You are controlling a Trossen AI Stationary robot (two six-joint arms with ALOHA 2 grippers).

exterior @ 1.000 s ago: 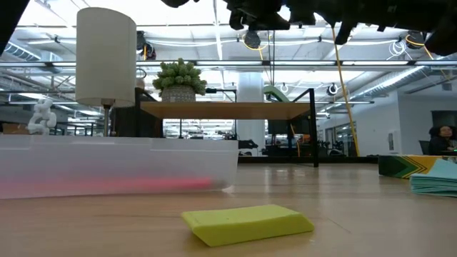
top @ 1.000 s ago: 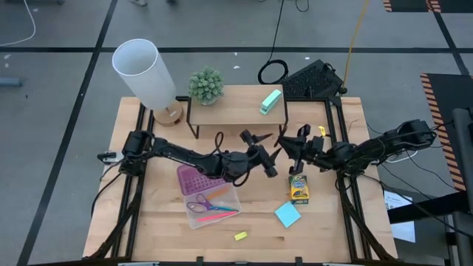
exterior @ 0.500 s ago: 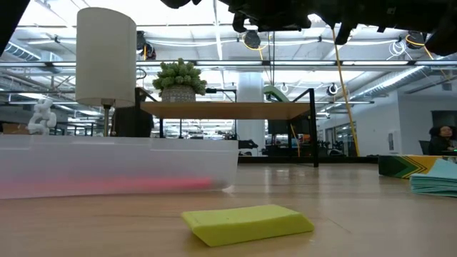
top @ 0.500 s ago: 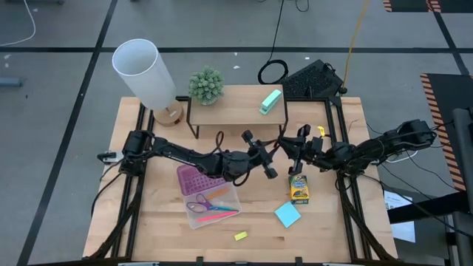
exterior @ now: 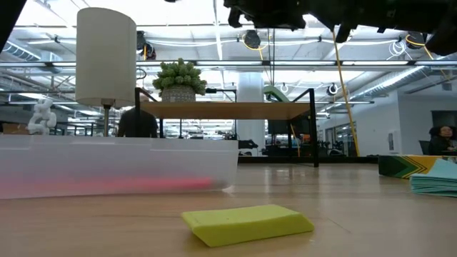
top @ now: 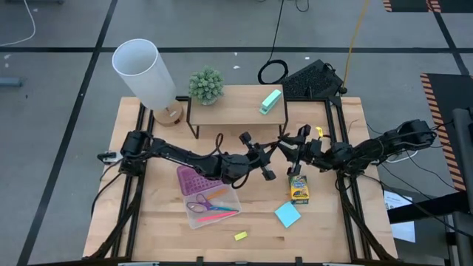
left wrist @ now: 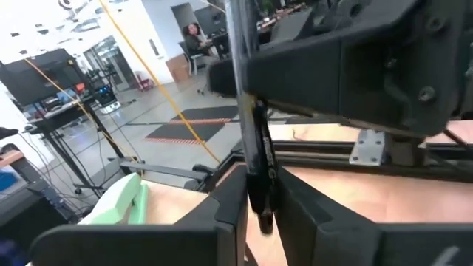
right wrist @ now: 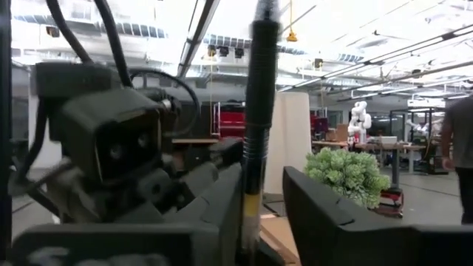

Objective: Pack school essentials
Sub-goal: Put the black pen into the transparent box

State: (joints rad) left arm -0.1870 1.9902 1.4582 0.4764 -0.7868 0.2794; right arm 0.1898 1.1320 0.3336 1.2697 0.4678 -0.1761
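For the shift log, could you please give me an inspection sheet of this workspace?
Surface: wooden table, partly bare.
Job's things: black pen between both hands; yellow-green crayon box, blue sticky-note pad, small yellow eraser on table; purple-handled scissors and pink and orange pencils in clear plastic case.
Clutter: mint-green stapler, potted plant, white lamp.
Hands: left hand shut on pen; right hand at pen.
Cables: black cable loop on floor.
Surroundings: person far off.

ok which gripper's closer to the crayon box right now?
Right. The right gripper sits just behind the crayon box, toward the shelf, apparently letting go of the black pen. The left gripper is farther, off to the box's left beside the clear case.
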